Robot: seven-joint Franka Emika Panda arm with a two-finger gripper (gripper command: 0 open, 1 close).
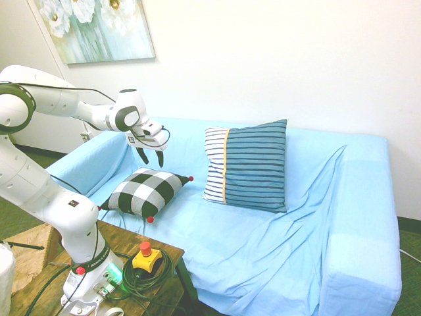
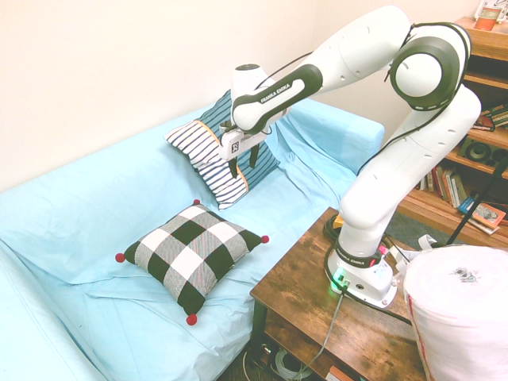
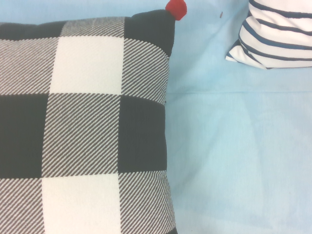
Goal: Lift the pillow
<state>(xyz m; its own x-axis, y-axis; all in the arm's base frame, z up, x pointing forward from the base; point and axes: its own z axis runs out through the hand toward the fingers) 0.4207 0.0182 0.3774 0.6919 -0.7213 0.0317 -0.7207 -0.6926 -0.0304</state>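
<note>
Plump checked pillow (image 3: 83, 131), diagonal weave (image 3: 80, 141), round pom-poms (image 3: 176, 9), rumpled cloth (image 1: 263, 250)

First exterior view facing the sofa (image 1: 263, 250) and wall from above, second exterior view looking down from the opposite side, both sharing sofa and arm (image 2: 397, 151), wrist view close over the checked pillow (image 3: 83, 131).

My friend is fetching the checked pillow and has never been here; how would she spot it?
Find the sofa under the light blue cover. On its seat lie two pillows; hers is the black-and-white checked one, below the robot's gripper. Red pom-poms at its corners set it apart from the blue-and-white striped pillow.
</note>
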